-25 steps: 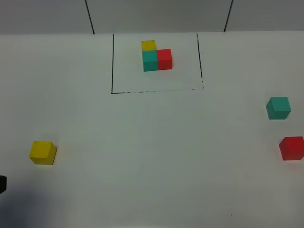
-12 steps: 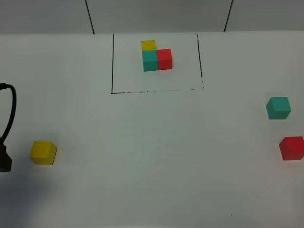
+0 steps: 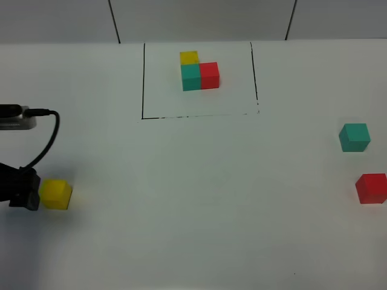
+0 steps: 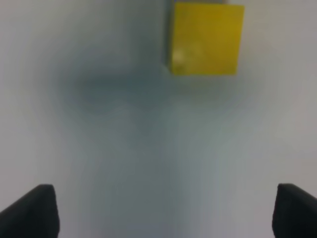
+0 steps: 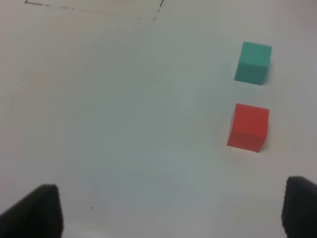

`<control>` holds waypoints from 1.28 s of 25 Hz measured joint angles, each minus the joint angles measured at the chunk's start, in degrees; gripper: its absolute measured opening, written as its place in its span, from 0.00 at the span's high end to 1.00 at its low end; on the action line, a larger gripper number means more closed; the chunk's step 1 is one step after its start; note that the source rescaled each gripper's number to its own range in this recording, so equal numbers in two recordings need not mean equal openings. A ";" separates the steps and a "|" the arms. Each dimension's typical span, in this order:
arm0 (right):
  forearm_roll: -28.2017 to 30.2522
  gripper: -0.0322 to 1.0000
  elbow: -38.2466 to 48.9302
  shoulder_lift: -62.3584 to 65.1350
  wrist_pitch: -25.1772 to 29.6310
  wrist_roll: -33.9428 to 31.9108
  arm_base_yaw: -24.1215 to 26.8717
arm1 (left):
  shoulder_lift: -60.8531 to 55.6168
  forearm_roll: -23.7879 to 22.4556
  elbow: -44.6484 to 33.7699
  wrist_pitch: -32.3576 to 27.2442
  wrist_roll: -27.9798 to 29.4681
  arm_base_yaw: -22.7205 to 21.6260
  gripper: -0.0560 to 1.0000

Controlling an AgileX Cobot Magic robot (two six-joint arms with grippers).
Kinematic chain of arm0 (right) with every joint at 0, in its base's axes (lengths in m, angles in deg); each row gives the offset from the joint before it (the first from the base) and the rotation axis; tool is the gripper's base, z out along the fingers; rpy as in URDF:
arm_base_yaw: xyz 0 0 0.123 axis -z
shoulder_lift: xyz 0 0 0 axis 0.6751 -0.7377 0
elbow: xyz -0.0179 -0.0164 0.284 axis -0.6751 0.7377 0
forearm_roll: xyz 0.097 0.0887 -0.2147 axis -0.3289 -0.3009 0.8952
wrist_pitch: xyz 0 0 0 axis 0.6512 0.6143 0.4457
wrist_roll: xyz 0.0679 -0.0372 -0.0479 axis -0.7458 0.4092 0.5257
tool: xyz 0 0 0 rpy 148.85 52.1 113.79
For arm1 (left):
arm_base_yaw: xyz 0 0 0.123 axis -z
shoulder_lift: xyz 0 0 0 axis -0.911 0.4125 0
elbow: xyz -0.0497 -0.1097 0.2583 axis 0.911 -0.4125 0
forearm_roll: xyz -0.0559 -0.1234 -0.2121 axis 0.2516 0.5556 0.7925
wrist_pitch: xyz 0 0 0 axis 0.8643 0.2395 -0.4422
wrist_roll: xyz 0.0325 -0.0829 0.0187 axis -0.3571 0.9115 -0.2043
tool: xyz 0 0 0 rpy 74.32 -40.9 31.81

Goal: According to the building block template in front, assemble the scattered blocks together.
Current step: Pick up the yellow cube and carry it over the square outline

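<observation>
The template is a black-lined outline [image 3: 143,78] at the back of the table, holding a joined L-shaped trio [image 3: 198,72] of yellow, teal and red cubes. The loose yellow cube [image 3: 55,194] lies at the front left. My left gripper [image 3: 27,193] is just left of it, well above the table. In the left wrist view the yellow cube [image 4: 205,38] lies ahead of the open, empty left gripper [image 4: 163,213]. The loose teal cube [image 3: 354,137] and red cube [image 3: 370,188] lie at the right. They show in the right wrist view as teal [image 5: 253,62] and red [image 5: 248,127], ahead of the open, empty right gripper [image 5: 166,213].
A white table [image 3: 199,199] with a grey wall behind it. The left arm's cable [image 3: 51,130] and camera body [image 3: 15,116] hang over the left edge. The red cube sits close to the right edge of the exterior high view.
My left arm has come in from the left edge and moved right, up to the yellow cube. The cubes have not moved.
</observation>
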 joint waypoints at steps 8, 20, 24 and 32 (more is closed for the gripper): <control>0.00 0.17 0.00 0.00 0.00 0.00 0.00 | 6.84 -4.29 0.53 6.67 7.24 2.75 0.00; 0.00 0.17 0.00 0.00 0.00 0.00 0.00 | 13.24 -1.54 1.18 13.46 8.25 2.98 0.00; 0.00 0.17 0.00 0.00 0.00 0.00 0.00 | 14.61 -1.37 1.18 13.83 7.76 2.99 0.01; 0.00 0.17 0.00 0.00 0.00 0.00 0.00 | 17.47 -0.45 1.18 15.68 6.39 3.19 0.03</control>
